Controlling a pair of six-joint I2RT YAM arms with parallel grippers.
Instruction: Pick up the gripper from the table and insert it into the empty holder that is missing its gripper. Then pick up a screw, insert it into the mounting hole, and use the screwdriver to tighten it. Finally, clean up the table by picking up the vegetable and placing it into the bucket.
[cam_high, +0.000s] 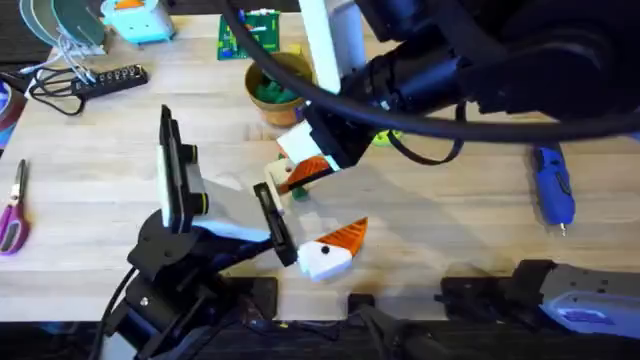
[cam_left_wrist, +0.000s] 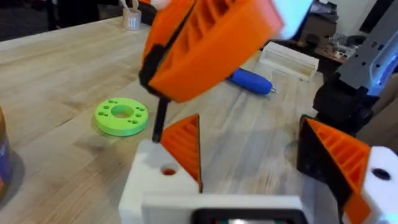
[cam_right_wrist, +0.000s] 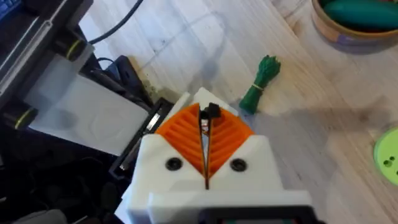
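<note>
My right gripper (cam_high: 300, 172) reaches across the table, shut on a small black screw (cam_right_wrist: 212, 112). In the left wrist view the screw (cam_left_wrist: 159, 121) hangs tip down, just above the mounting hole (cam_left_wrist: 168, 170) in the white holder (cam_left_wrist: 149, 183). The ribbed orange gripper (cam_left_wrist: 186, 146) sits in that holder. My left gripper (cam_left_wrist: 249, 171) stands open, nothing between its fingers. The dark green vegetable (cam_right_wrist: 261, 81) lies on the wood beside my right gripper. The bucket (cam_high: 262, 72) stands farther back with green toys inside. The blue screwdriver (cam_high: 552, 185) lies at the right.
A flat green ring disc (cam_left_wrist: 121, 116) lies on the table past the grippers. Scissors (cam_high: 14, 210) rest at the left edge and a power strip (cam_high: 105, 80) with cables at the back left. A green circuit board (cam_high: 240, 35) lies behind the bucket.
</note>
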